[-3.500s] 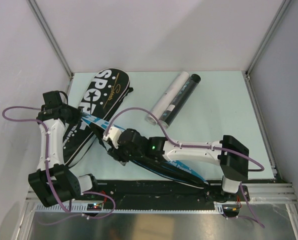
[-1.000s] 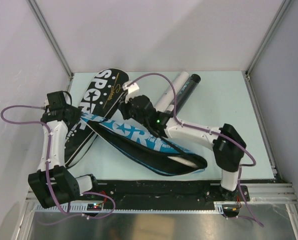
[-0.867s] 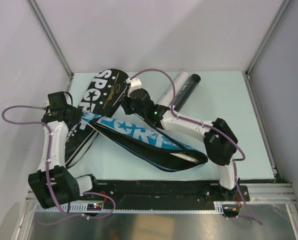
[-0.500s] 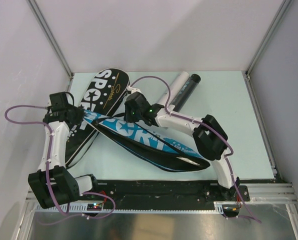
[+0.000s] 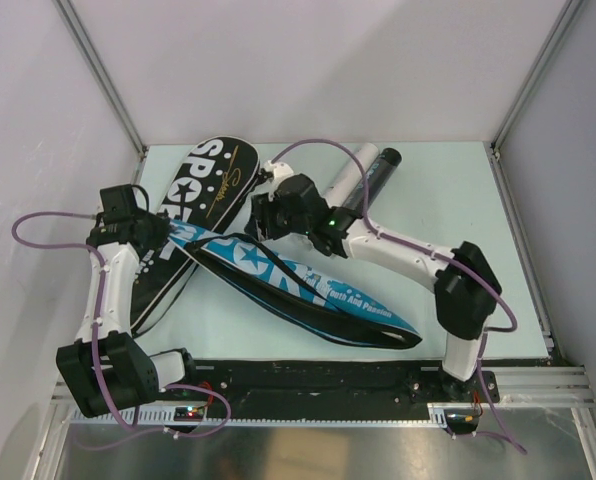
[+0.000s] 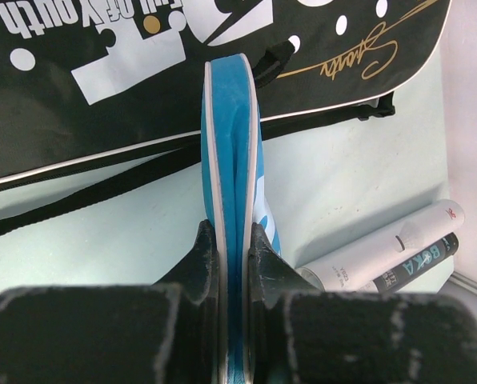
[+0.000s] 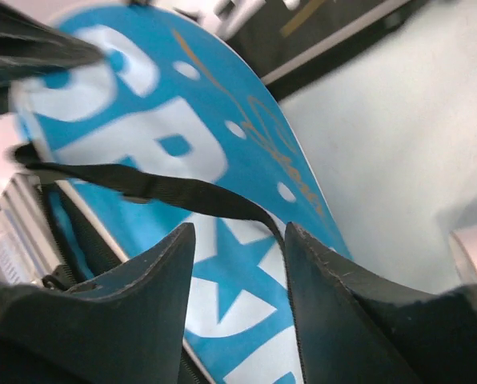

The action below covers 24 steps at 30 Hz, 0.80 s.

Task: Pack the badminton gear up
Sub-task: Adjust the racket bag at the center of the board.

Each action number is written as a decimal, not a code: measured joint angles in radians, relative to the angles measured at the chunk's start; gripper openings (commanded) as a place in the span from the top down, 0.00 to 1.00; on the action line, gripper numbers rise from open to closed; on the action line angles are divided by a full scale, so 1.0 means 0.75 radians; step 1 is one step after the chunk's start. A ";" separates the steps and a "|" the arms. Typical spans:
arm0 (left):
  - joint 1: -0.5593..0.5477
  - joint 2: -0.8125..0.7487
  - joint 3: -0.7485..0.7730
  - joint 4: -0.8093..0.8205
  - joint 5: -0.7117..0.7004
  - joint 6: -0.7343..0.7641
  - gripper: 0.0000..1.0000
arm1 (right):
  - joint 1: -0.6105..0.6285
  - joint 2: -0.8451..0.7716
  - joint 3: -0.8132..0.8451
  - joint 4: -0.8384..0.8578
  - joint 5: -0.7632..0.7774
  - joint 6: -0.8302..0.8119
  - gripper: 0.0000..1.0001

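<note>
Looking down from above, we see the blue cover (image 5: 298,285) lying slantwise on the table (image 5: 448,200), one end at the far left and the other at the near right. The left gripper (image 5: 164,236) sits at the far-left end. On the left wrist camera its fingers (image 6: 202,256) are pinched tight on the blue cover's edge, which stands upright between them. The black cover (image 5: 193,195) lies flat just left of the blue cover and passes under that gripped end. The right gripper (image 5: 261,218) hangs over the blue cover's far half, fingers (image 7: 150,296) spread apart and clamping nothing. A thin black strap (image 7: 142,186) crosses the blue cover's printed face just ahead of them; we cannot tell whether it touches either finger. The white tube (image 5: 348,172) and the black tube (image 5: 376,175) lie side by side, touching, beyond the blue cover's far side.
</note>
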 measured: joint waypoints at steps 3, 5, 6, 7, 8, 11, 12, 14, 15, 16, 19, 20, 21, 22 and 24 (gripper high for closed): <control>0.000 0.000 0.000 0.000 0.002 -0.008 1.00 | 0.011 -0.087 -0.036 0.128 -0.037 -0.104 0.43; -0.001 0.000 0.000 0.000 0.002 -0.016 1.00 | 0.021 -0.112 -0.046 0.198 -0.051 -0.180 0.45; -0.001 0.000 0.000 0.000 0.002 -0.022 1.00 | 0.029 -0.124 -0.060 0.235 -0.064 -0.225 0.46; -0.002 0.000 -0.001 0.001 0.003 -0.026 1.00 | 0.038 -0.134 -0.077 0.270 -0.082 -0.274 0.47; -0.002 0.000 -0.003 0.001 0.003 -0.031 1.00 | 0.046 -0.142 -0.096 0.301 -0.102 -0.325 0.49; -0.003 -0.001 -0.003 0.001 0.004 -0.039 1.00 | 0.096 -0.156 -0.171 0.406 -0.139 -0.552 0.50; -0.003 -0.001 -0.003 0.001 0.005 -0.042 1.00 | 0.113 -0.156 -0.184 0.425 -0.140 -0.620 0.50; -0.003 -0.001 -0.003 0.001 0.007 -0.051 1.00 | 0.158 -0.155 -0.211 0.463 -0.143 -0.805 0.50; -0.003 -0.002 -0.003 0.001 0.008 -0.055 1.00 | 0.176 -0.153 -0.218 0.491 -0.143 -0.898 0.50; -0.003 -0.003 -0.003 0.001 0.011 -0.061 1.00 | 0.196 -0.150 -0.224 0.524 -0.145 -0.986 0.50; -0.003 -0.004 -0.004 0.001 0.026 -0.075 1.00 | 0.240 -0.132 -0.250 0.648 -0.164 -1.225 0.49; -0.003 -0.004 -0.006 0.002 0.028 -0.079 1.00 | 0.247 -0.125 -0.258 0.679 -0.169 -1.278 0.49; -0.003 -0.006 -0.011 0.002 0.032 -0.085 1.00 | 0.255 -0.112 -0.273 0.726 -0.179 -1.351 0.48; -0.003 -0.007 -0.015 0.002 0.036 -0.091 1.00 | 0.260 -0.099 -0.288 0.765 -0.190 -1.416 0.48; -0.003 -0.008 -0.020 0.003 0.046 -0.098 1.00 | 0.269 -0.063 -0.313 0.837 -0.217 -1.527 0.48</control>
